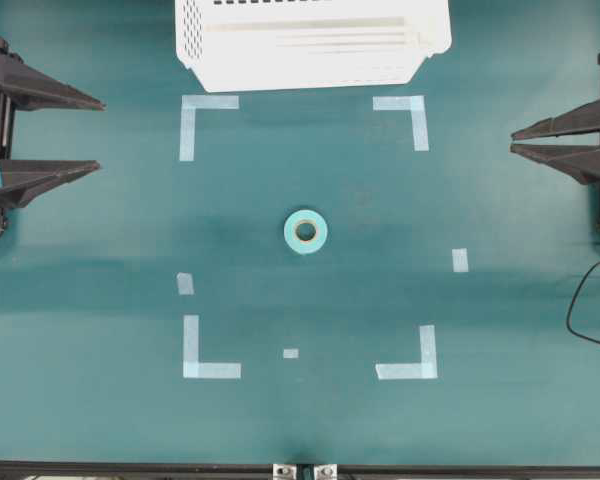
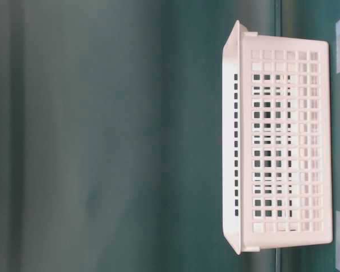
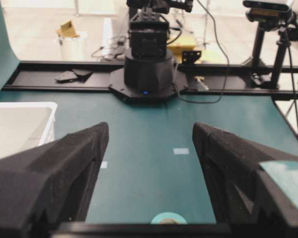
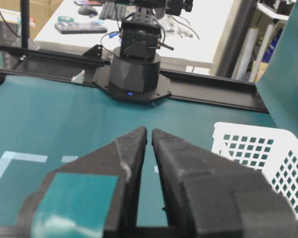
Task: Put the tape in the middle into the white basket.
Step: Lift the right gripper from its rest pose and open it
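Small teal tape roll with tan cardboard core (image 1: 306,231) lies flat mid-table, well clear of both arms. Left gripper (image 1: 98,133) spread wide, empty; right gripper (image 1: 514,141) nearly clenched, empty. Use the left: descend straddling the ring wall, pinch, then carry to the white lattice plastic basket (image 1: 310,45) beyond it.

**Robotics lab bench**

Teal counter (image 1: 100,400) with taped corner marks (image 1: 208,345), robot arm bases (image 3: 148,74) bolted on black rails (image 4: 213,89). Behind: camera on stand (image 3: 268,12), cables (image 3: 208,44), desk with keyboard (image 4: 77,27), cardboard boxes (image 3: 67,29).
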Controlling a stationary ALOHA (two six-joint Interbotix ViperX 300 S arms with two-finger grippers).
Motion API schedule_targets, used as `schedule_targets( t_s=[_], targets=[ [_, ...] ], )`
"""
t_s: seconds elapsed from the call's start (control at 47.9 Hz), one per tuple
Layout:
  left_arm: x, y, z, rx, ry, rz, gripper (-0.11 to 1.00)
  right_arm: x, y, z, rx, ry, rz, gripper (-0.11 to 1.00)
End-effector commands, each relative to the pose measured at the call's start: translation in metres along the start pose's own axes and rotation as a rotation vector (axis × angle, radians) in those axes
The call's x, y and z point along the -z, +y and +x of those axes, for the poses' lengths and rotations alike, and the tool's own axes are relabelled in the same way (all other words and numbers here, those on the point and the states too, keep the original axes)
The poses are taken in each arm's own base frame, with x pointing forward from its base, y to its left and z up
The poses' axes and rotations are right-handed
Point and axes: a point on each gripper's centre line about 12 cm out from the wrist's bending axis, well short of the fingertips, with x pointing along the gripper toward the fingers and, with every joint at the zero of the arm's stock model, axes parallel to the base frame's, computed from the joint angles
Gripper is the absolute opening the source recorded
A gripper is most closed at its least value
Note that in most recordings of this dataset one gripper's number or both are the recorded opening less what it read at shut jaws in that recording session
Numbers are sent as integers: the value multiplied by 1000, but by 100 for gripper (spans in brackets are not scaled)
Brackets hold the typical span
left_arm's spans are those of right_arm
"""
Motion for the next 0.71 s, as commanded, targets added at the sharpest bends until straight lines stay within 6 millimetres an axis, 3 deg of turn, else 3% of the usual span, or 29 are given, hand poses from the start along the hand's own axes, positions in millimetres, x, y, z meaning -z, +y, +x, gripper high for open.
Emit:
schedule_targets(
  t_s=[0.0,0.042,0.146,0.251,0.69],
  targets=[
    [-3,-3,-2,14,-13,-34,24,-3,-2,1,9,-11,-1,24],
    [-3,-4,-4,17,-18,-36,22,0,-2,0,8,-5,-4,22],
    [-3,-5,-10,22,-35,-43,2,3,-2,-2,9,-6,1,3],
    [-2,-5,-14,24,-38,-43,-8,2,-2,-5,9,-15,7,0],
    [11,-5,-24,27,27,-41,-11,7,-1,0,8,12,73,0]
  ],
)
